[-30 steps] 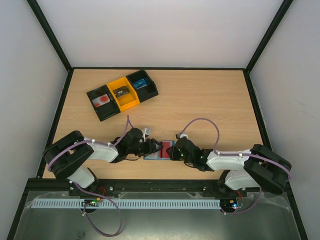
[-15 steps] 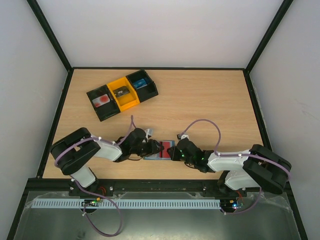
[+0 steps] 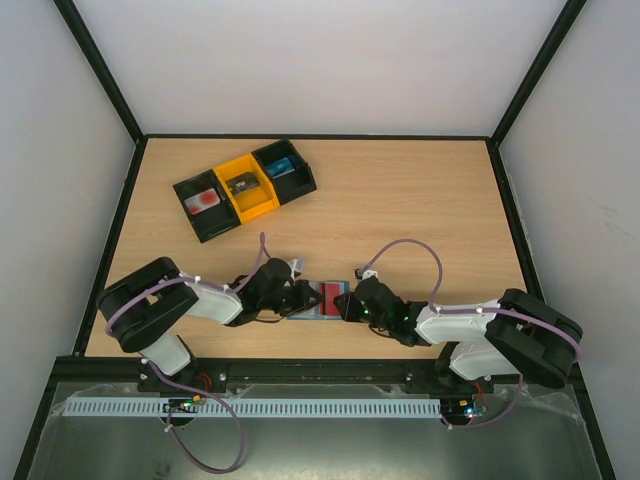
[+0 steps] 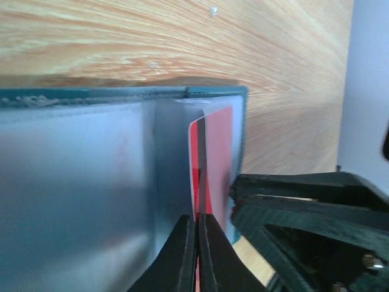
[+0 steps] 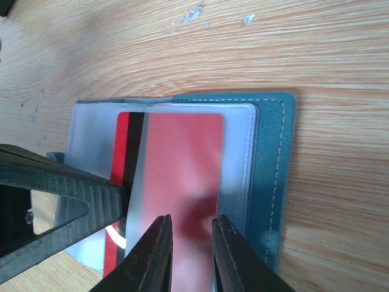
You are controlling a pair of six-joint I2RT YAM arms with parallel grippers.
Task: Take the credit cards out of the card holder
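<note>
We see the card holder [image 5: 270, 182] lying open on the desk [image 3: 420, 200], a red credit card [image 5: 176, 170] in its clear pocket. From the holder's left, the left end effector [image 4: 196, 243] is pinched closed on that card's edge. From its right, the right end effector [image 5: 189, 249] stands slightly parted over the card, gripping nothing.

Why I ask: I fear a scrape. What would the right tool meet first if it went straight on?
Most likely the red card lying in the card holder: the right tool points at its face. Whether the tips already touch it is unclear.
</note>
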